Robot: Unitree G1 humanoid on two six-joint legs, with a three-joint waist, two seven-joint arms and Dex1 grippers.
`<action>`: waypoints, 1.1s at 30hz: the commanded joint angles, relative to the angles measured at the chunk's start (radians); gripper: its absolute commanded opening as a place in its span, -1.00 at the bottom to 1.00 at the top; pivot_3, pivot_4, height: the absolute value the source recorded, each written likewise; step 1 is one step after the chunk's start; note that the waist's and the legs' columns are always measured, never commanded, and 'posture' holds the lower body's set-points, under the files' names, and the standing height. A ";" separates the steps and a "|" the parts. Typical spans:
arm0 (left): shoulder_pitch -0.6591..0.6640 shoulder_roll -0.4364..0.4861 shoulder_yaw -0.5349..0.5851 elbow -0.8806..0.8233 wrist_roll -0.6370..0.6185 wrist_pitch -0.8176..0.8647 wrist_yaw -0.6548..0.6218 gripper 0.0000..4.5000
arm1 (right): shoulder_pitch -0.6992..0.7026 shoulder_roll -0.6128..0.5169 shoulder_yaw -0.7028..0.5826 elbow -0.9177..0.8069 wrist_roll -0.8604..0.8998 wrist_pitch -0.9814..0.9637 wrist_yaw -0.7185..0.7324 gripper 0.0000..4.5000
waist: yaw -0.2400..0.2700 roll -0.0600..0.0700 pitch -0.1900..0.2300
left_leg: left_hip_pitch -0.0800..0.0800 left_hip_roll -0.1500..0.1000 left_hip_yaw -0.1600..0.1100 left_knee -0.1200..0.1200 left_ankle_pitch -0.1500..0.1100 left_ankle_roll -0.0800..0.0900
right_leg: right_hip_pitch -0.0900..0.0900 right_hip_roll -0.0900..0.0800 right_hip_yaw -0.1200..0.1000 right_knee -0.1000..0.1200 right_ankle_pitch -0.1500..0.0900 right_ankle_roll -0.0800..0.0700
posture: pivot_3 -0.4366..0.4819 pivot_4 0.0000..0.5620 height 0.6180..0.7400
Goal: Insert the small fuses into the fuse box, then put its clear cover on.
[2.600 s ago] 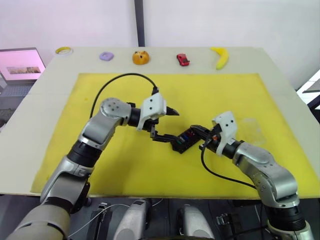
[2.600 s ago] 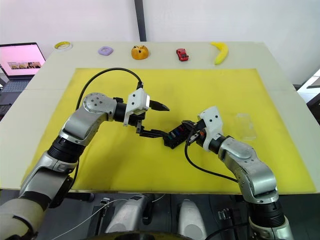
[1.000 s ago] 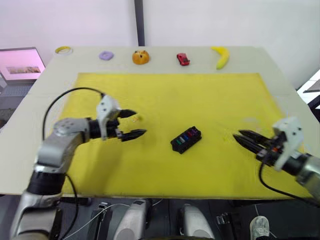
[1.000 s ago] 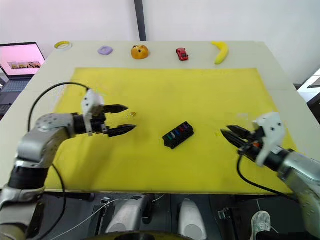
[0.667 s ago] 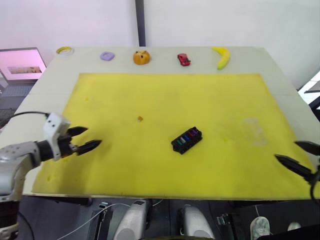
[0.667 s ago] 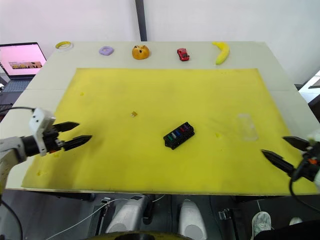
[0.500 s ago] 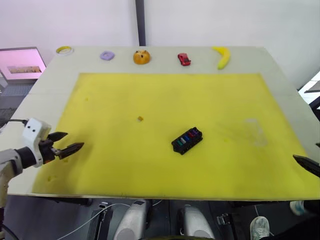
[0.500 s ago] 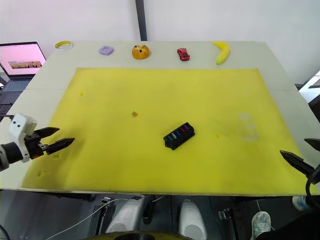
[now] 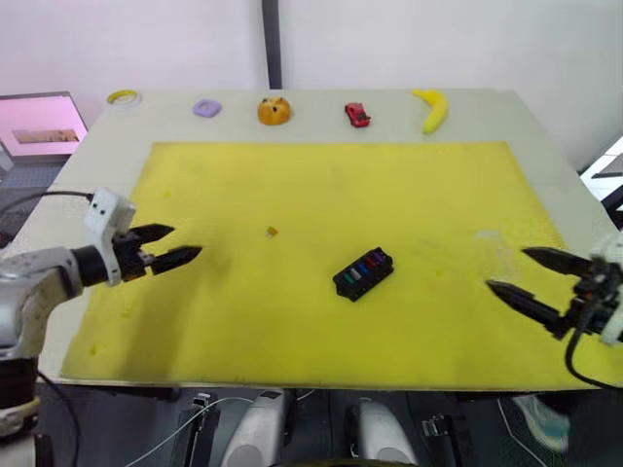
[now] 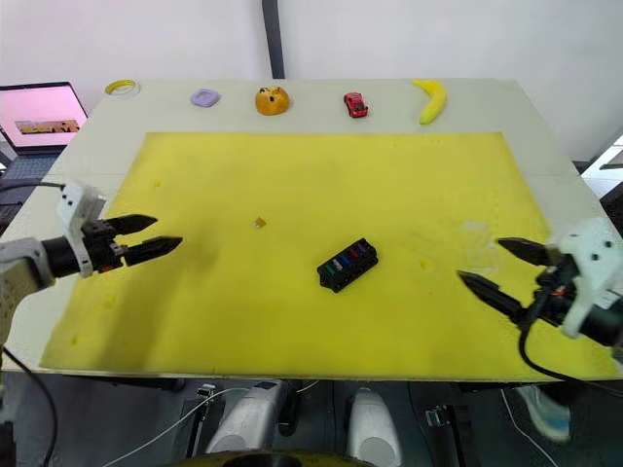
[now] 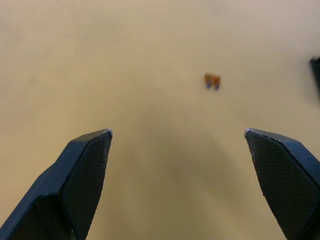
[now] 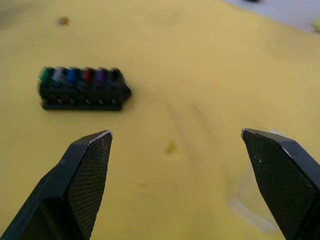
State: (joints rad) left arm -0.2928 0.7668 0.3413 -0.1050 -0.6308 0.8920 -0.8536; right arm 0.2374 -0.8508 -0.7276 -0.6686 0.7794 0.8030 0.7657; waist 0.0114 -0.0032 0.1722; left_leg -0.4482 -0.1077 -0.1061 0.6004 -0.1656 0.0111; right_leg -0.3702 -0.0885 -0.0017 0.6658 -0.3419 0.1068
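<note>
While several coloured fuses are seated in the small black rectangular fuse box [image 9: 363,273], one olive-brown fuse [image 9: 273,232] and the faint, seemingly transparent cover [image 10: 475,233] are left untouched, both the left gripper [image 9: 180,245] and the right gripper [image 9: 531,274] being spread and empty.

Along the far edge of my desk [image 9: 545,156] sit a tape ring [image 9: 123,97], purple piece [image 9: 206,109], orange toy [image 9: 274,111], red car [image 9: 356,116] and banana [image 9: 429,110]; yellow mat [image 9: 331,195] in front.

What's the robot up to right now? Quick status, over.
Both grippers, left and right, open and empty. Fuse box mid-mat with fuses seated; one loose fuse left on mat. Clear cover off, near right gripper. Nothing blocking.
</note>
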 commanded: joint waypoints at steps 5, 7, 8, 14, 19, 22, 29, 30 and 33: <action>-0.034 -0.224 0.128 -0.111 -0.222 0.273 0.312 1.00 | -0.185 0.046 0.192 -0.200 0.260 0.084 -0.247 0.95 | -0.002 -0.001 0.000 | 0.000 0.000 0.000 0.000 0.000 0.000 | 0.000 0.000 0.000 0.002 0.000 0.001 | -0.05 -0.47 0.92; -0.059 -0.304 0.153 -0.130 -0.293 0.339 0.404 1.00 | -0.247 0.057 0.259 -0.206 0.314 0.087 -0.294 0.95 | 0.001 -0.002 0.000 | 0.000 0.000 0.000 0.001 0.000 0.000 | 0.000 0.000 0.000 0.002 0.000 0.001 | -0.05 -0.47 0.92; -0.071 -0.336 0.168 -0.135 -0.325 0.367 0.446 1.00 | -0.270 0.060 0.283 -0.205 0.338 0.087 -0.316 0.95 | 0.002 -0.002 0.000 | 0.000 0.000 0.000 0.002 0.000 0.000 | 0.000 0.000 -0.001 0.002 0.000 0.001 | -0.05 -0.47 0.92; -0.106 -0.518 0.227 -0.151 -0.503 0.485 0.681 1.00 | -0.368 0.070 0.433 -0.171 0.338 0.076 -0.373 0.95 | 0.001 -0.003 0.000 | -0.001 -0.001 -0.001 0.008 -0.001 0.002 | 0.004 0.001 -0.002 0.002 0.001 0.002 | -0.05 -0.47 0.92; -0.105 -0.590 0.234 -0.131 -0.583 0.479 0.819 1.00 | -0.389 0.074 0.488 -0.149 0.309 0.061 -0.387 0.95 | 0.002 -0.004 0.000 | -0.001 -0.001 -0.001 0.009 -0.001 0.002 | 0.004 0.001 -0.002 0.002 0.001 0.002 | -0.05 -0.47 0.92; -0.104 -0.619 0.236 -0.103 -0.621 0.451 0.882 1.00 | -0.383 0.070 0.496 -0.145 0.302 0.053 -0.389 0.95 | 0.003 -0.004 0.000 | -0.001 -0.001 -0.001 0.009 -0.001 0.002 | 0.004 0.001 -0.002 0.003 0.001 0.002 | -0.05 -0.47 0.92; -0.095 -0.627 0.240 -0.057 -0.720 0.379 1.002 1.00 | -0.389 0.063 0.516 -0.139 0.295 0.048 -0.379 0.95 | 0.002 -0.004 0.000 | -0.001 -0.001 -0.001 0.010 -0.001 0.002 | 0.004 0.001 -0.002 0.003 0.001 0.002 | -0.05 -0.47 0.92; -0.088 -0.620 0.231 -0.057 -0.726 0.376 1.003 1.00 | -0.396 0.065 0.526 -0.137 0.288 0.047 -0.377 0.95 | 0.002 -0.004 0.000 | -0.001 -0.001 -0.001 0.010 -0.001 0.002 | 0.004 0.001 -0.002 0.003 0.001 0.002 | -0.05 -0.47 0.92; -0.079 -0.606 0.202 -0.051 -0.740 0.354 0.999 1.00 | -0.411 0.070 0.542 -0.130 0.281 0.044 -0.377 0.95 | 0.002 -0.004 0.000 | 0.000 -0.001 -0.001 0.010 -0.001 0.002 | 0.004 0.001 -0.002 0.003 0.001 0.002 | -0.05 -0.47 0.92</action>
State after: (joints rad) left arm -0.3709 0.1523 0.5594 -0.1393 -1.3403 1.2665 0.1479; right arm -0.1554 -0.7834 -0.1782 -0.7904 1.0633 0.8671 0.3837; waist 0.0132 -0.0069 0.1718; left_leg -0.4486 -0.1088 -0.1070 0.6102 -0.1668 0.0134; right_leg -0.3660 -0.0873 -0.0035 0.6688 -0.3407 0.1091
